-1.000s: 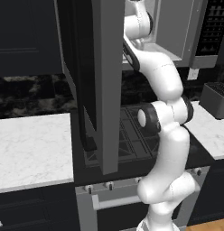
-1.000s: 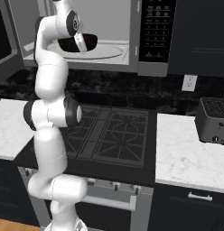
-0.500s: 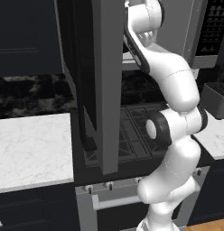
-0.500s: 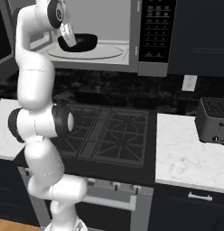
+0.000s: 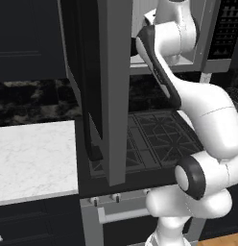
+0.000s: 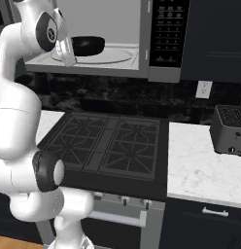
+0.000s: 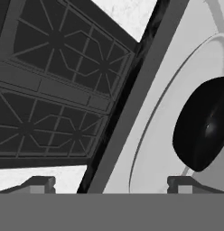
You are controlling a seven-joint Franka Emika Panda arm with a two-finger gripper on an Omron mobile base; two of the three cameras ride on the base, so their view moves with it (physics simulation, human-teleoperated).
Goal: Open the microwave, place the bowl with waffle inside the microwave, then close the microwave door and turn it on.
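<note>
Microwave (image 6: 163,44): door (image 5: 113,91) swung open. Bowl (image 6: 88,45): black, on turntable inside cavity. Gripper (image 7: 109,182): jaws spread wide, empty, beside bowl, above stove (image 6: 110,151).

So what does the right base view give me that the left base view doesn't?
Right base view: the bowl sitting on the turntable inside the microwave, the toaster on the right counter, a wall outlet. Left base view: the microwave door swung wide open, edge-on, and the left counter. Both: the stove and the button panel.
</note>
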